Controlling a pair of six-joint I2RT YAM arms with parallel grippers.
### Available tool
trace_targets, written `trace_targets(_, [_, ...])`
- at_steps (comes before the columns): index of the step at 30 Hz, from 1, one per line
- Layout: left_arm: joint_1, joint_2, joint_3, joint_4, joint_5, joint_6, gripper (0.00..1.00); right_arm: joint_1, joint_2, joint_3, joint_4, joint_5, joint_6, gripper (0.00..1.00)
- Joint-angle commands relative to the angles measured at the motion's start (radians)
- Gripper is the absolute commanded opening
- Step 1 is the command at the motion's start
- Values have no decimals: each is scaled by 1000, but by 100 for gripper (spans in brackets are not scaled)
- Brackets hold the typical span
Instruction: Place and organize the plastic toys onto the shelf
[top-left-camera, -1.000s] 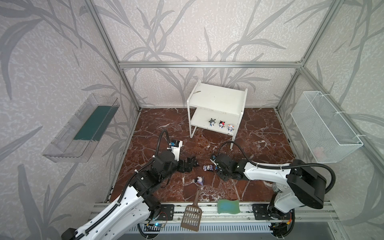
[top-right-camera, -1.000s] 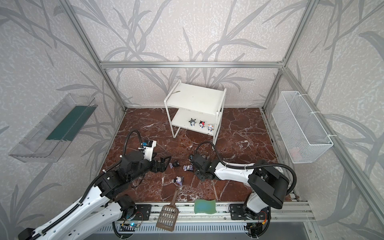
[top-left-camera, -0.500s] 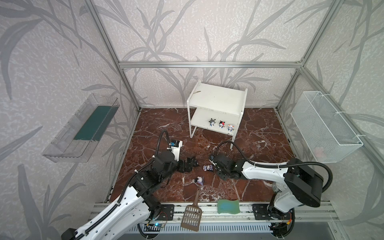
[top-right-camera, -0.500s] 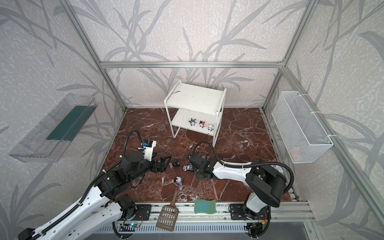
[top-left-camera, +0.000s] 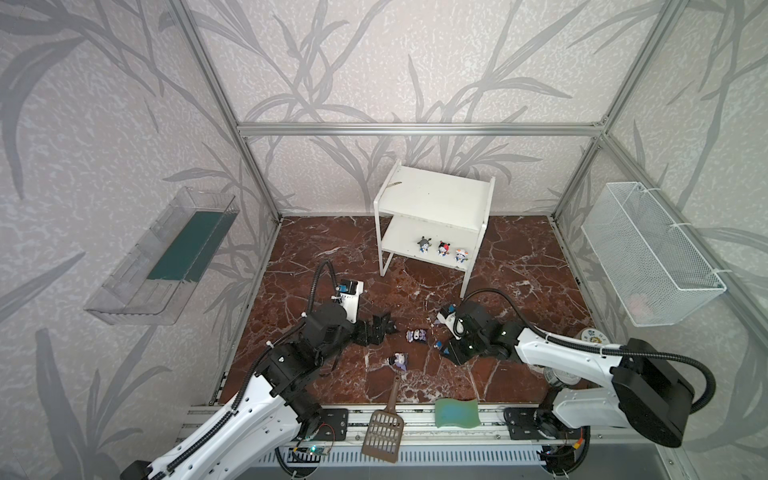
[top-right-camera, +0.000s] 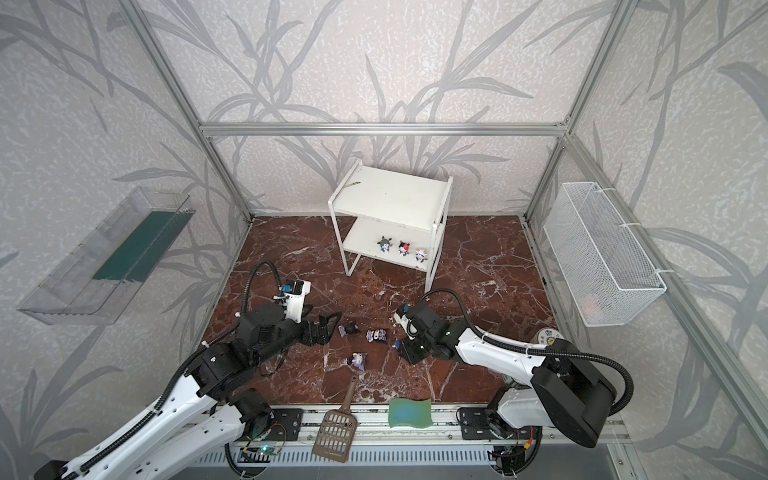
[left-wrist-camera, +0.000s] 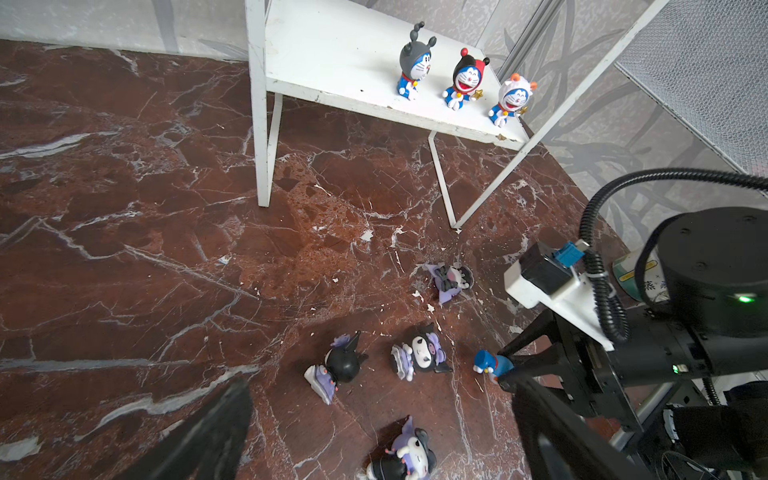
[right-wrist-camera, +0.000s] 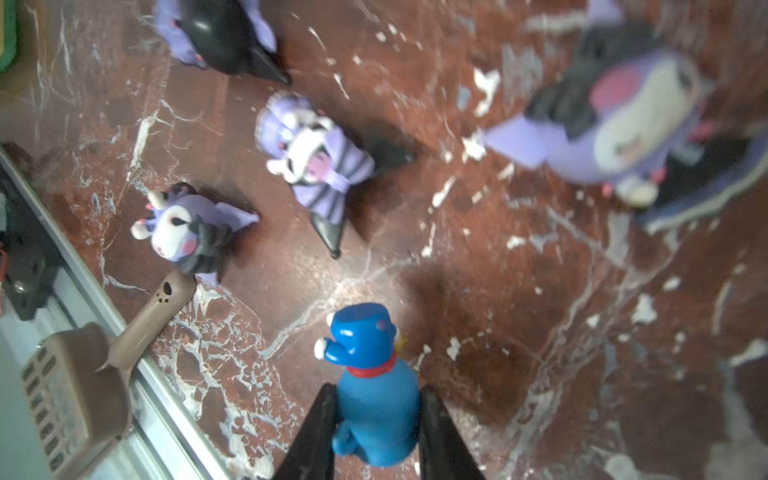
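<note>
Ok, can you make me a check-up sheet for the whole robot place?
Surface: red-brown marble floor with white flecks.
Job's things: white shelf; three toys standing on its lower board; four purple toys on the floor.
Clutter: brown scoop and green sponge at the front edge.
Grippers: left jaws wide open, holding nothing; right jaws shut on a blue toy.
Cables: black hoses loop over both wrists.
Surroundings: clear tray on the left wall, wire basket on the right wall.
</note>
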Motion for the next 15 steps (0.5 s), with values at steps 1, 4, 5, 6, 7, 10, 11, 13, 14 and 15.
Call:
trace_targets(1, [-3, -1, -3, 20, 7, -1, 99, -53, 19, -113, 213, -246, 246, 23])
trace_targets(4, [-4, 2, 0, 20, 12, 1, 99, -103, 77, -198, 423, -334, 383, 24])
trace_targets(5, [-3, 0, 1, 19, 13, 1, 99, -117, 99, -217, 476, -349, 419, 24])
trace_targets(6, [-4, 0, 0, 18, 15, -1, 99, -131, 123, -242, 545, -362, 461, 24])
trace_targets(7, [-3, -3, 0, 19, 14, -1, 99, -146, 146, -265, 603, -367, 502, 24])
trace_targets(10, [-4, -11, -4, 15, 11, -4, 99, -187, 213, -311, 753, -389, 589, 24])
trace_targets(11, [-3, -14, -6, 18, 11, -6, 99, -197, 236, -321, 792, -393, 604, 24])
trace_targets(13, [-3, -14, -6, 19, 10, -3, 99, -208, 261, -319, 792, -400, 602, 26])
trace_targets(14, [-4, -12, -6, 19, 10, -4, 99, -211, 268, -321, 780, -388, 602, 29])
trace_targets(15, [-3, -12, -6, 20, 10, -4, 99, -214, 266, -325, 769, -373, 606, 31])
